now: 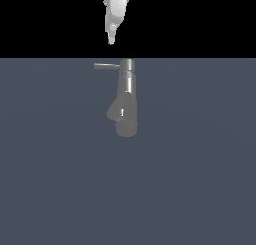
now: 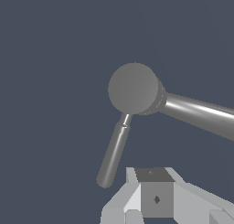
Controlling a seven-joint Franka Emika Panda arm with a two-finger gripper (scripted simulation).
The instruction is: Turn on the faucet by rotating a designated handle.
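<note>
One thin straight grey metal handle (image 1: 106,66) projects from the top cap toward the exterior view's left. One small grey metallic faucet (image 1: 126,101) stands upright on the flat blue-grey floor (image 1: 200,189), stubby spout on that same side. My white gripper (image 1: 111,39) hangs above the rod, apart, holding nothing; jaw spread: cannot tell. Open floor all around.

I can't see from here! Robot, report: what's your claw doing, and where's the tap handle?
Gripper above handle, not touching; open or shut unclear. Handle sticks out toward exterior view's left from faucet top. Nothing in the way.
</note>
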